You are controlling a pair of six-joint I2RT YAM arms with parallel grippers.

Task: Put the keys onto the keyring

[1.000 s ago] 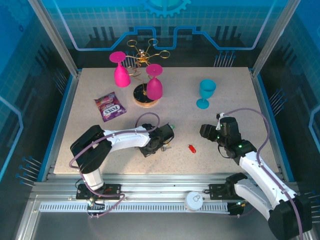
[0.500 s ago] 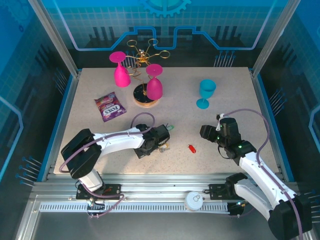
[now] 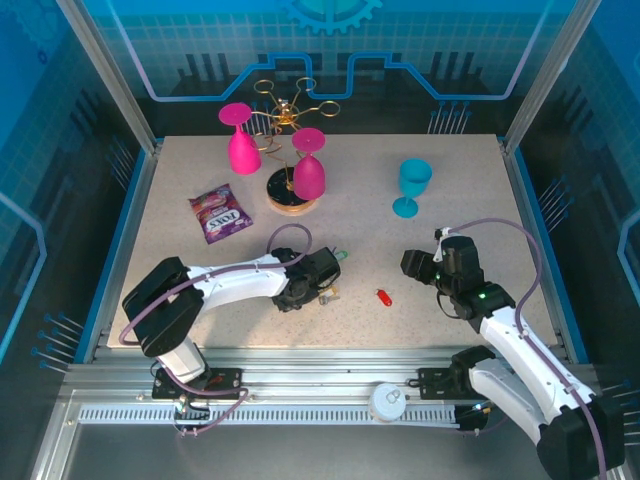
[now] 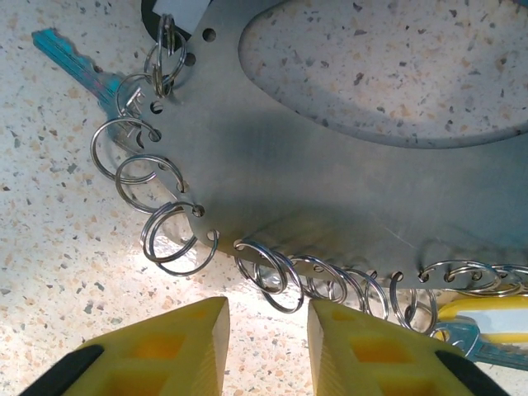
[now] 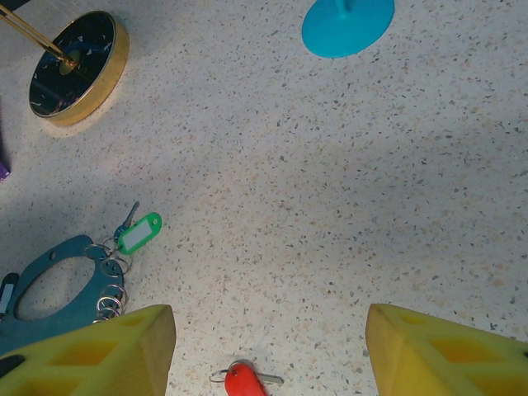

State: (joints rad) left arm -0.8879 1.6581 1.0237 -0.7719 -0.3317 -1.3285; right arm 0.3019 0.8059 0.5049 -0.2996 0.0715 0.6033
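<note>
Just off keyring point(image 4: 330, 206) edge, left tool point(image 4: 268, 320).

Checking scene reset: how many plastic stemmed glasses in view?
3. A pink plastic stemmed glass hangs upside down on the left of the gold wire rack; a second pink glass hangs on its right; a teal plastic stemmed glass stands upright on the speckled table.

a robotics lab test cell: aluminium frame posts point(image 3: 108, 75) and blue panels point(image 3: 200, 40) printed with gear and circuit shapes wall in a speckled table point(image 3: 450, 160), with a slotted rail point(image 3: 300, 412) at its near edge.
</note>
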